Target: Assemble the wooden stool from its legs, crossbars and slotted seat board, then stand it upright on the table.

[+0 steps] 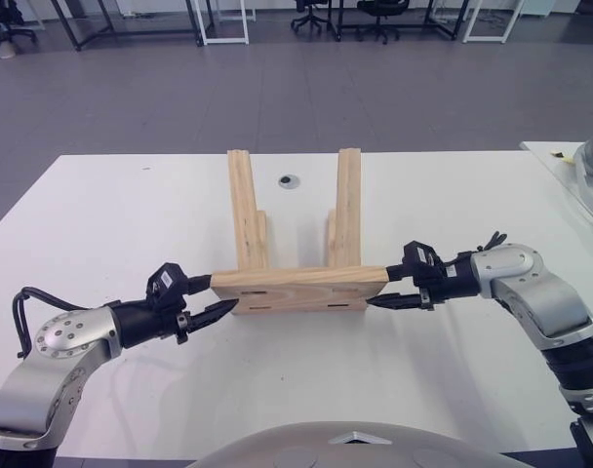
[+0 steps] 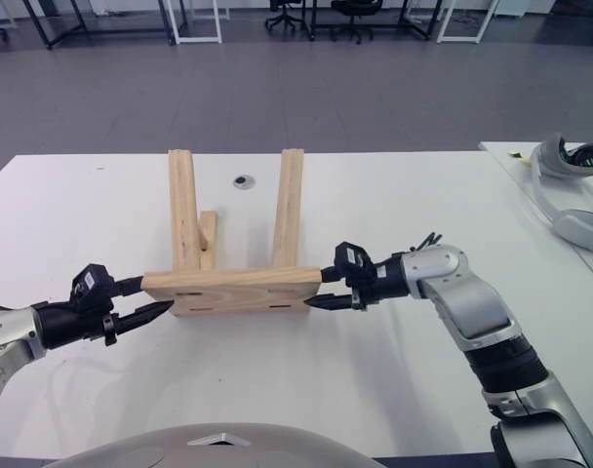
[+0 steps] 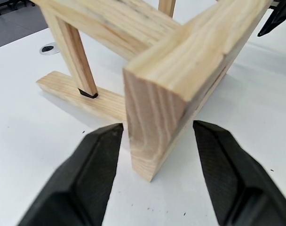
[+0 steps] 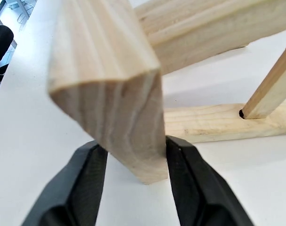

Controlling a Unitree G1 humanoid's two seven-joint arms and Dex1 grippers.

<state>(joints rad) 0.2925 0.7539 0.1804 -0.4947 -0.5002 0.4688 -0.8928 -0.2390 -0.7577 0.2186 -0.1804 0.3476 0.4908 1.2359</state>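
Room: grey floor (image 1: 375,88) with office chairs (image 1: 379,15) and bare frames at the back; white desk (image 1: 101,244) in front.
Stool (image 1: 347,210): 1, assembled, lying on its side mid-desk, legs pointing away from the robot.
Seat board (image 1: 296,289): 1, standing on its long edge, nearest the robot; 4 small dark slots on the near face.
Legs: 4 total. 2 upper ones (image 1: 241,210) (image 1: 348,205) run level above the desk; 2 lower ones (image 3: 77,94) (image 4: 213,123) lie flat on it.
Crossbars: 2 seen, 1 per side (image 1: 261,232) (image 1: 331,229), each upright between an upper and a lower leg.
Left tool (image 1: 221,292): at the seat board's left end, fingers apart, one on each side of the board's thickness, with a gap to the wood on both sides.
Right tool (image 1: 381,290): at the board's right end, both fingers pressed against the wood, clamped on it.
Grommet (image 1: 290,180): 1, round, set in the desk between the far ends of the legs.
Other: 1 grey-white curved device (image 2: 570,190) off to the right, well apart from the stool.
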